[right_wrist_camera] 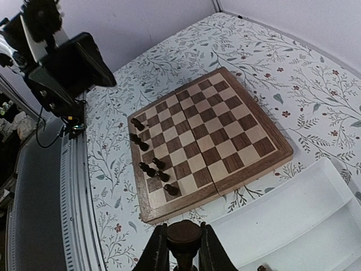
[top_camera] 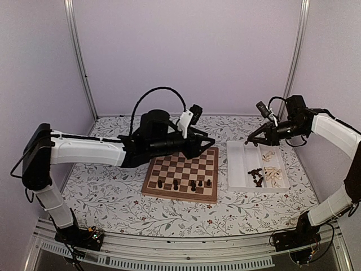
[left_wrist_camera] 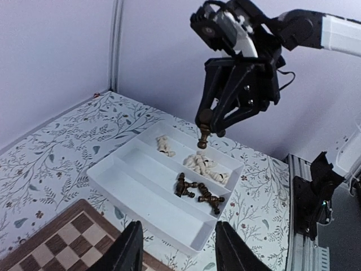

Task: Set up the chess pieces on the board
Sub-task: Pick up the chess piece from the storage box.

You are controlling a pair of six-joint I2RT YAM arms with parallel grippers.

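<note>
Plainly, the right gripper (left_wrist_camera: 206, 129) is clamped on a dark piece (right_wrist_camera: 183, 232). Its two fingers pinch the wide base, and the head hangs down in the air above the white tray (left_wrist_camera: 141, 189). The wrist tilts downward and to the left. Behind it the white forearm runs back to an elbow at the right edge of the top view, and a second link drops from there to the base at the near right corner of the table (top_camera: 113, 192).

The left gripper (left_wrist_camera: 179, 228) has its jaws apart with nothing between them. It is held above the far right part of the board (top_camera: 186, 195) and points toward the tray. Its forearm stretches almost level across the table from an elbow at the far left. The lower link slants down from that elbow to the base at the near left corner.

Several dark chess pieces (right_wrist_camera: 151, 165) stand on the board, all in the rows nearest the arms. The board lies flat between the two arms, just left of the tray. In the tray, dark pieces (left_wrist_camera: 200, 193) lie in a heap in the middle compartment. Cream pieces (left_wrist_camera: 206, 166) lie in the compartment beside it, on the side away from the board.
</note>
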